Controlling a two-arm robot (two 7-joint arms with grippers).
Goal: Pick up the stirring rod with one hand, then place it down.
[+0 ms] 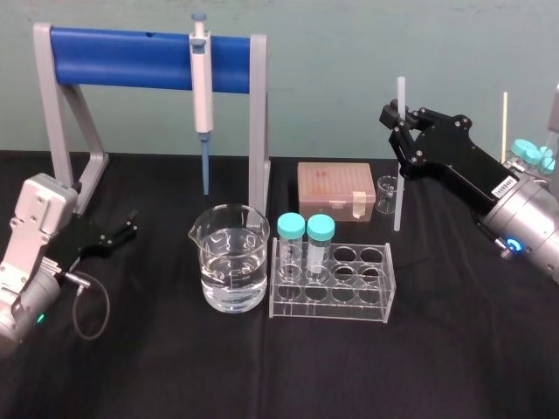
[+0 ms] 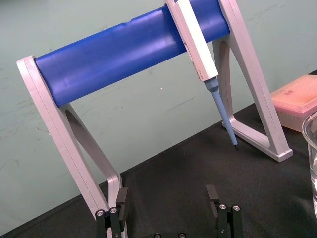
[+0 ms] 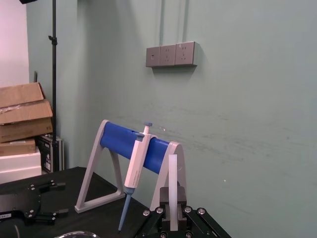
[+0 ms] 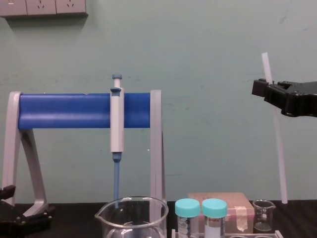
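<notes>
Gripped rod (image 1: 398,175) near its top with right gripper (image 1: 398,118), upright at right, lower end just beside small beaker (image 1: 387,194), behind rack (image 1: 377,301). Rested left gripper (image 1: 131,224), fingers apart, low at left beside stand (image 1: 122,59).

The head camera is looking forward and down over the black-covered table (image 1: 262,375). The chest camera is looking level across it from lower down. Wrist cameras are riding close behind the black left gripper (image 2: 167,196) and black right gripper (image 3: 173,201), facing 12 and 10 o'clock. All four are sharing the grey-legged, blue-barred stand (image 1: 131,57) at 11 o'clock.
</notes>
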